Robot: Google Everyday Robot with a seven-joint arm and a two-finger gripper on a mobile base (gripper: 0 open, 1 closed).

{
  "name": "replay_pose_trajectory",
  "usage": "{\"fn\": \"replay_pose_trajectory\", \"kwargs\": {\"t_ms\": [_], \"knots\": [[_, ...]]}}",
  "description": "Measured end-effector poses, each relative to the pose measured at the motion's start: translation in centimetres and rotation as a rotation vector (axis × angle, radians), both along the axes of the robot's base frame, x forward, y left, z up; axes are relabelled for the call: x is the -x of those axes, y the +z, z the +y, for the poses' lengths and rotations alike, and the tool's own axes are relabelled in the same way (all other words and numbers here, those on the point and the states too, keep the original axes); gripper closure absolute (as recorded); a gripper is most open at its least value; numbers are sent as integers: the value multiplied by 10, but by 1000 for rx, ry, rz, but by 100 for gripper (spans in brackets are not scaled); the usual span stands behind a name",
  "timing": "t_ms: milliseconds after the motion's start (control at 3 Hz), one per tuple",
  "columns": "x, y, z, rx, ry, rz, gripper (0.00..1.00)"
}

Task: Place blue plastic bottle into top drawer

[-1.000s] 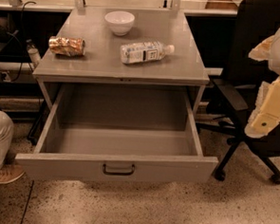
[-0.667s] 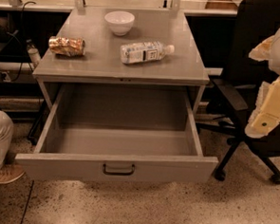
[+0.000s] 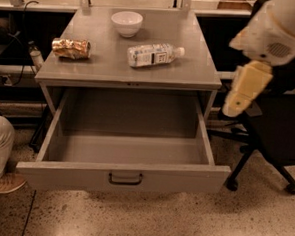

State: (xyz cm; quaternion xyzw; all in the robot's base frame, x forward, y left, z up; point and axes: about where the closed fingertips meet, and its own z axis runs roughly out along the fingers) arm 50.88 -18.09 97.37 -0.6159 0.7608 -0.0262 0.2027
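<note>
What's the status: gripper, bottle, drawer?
Gripper at right, beside cabinet. Blue plastic bottle on its side on cabinet top, untouched. Top drawer open, empty. Nothing blocking.

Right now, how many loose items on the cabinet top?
3: white bowl at back, gold can left, blue plastic bottle centre-right, lying down. Tool hangs right of the cabinet.

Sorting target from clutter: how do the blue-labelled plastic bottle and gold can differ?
Blue-labelled plastic bottle: longer, smooth, pale; gold can: shorter, shiny. Bottle lies mid-top, can near the left edge. Both rest on the grey cabinet top; the gripper hangs to its right.
</note>
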Motion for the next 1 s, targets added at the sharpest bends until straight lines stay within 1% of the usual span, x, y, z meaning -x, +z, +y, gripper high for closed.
{"fn": "replay_pose_trajectory", "kwargs": {"t_ms": [333, 667, 1000], "knots": [[-52, -13, 28, -67, 14, -22, 0], [-96, -25, 57, -140, 11, -38, 0], [-96, -25, 57, -139, 11, -38, 0]]}}
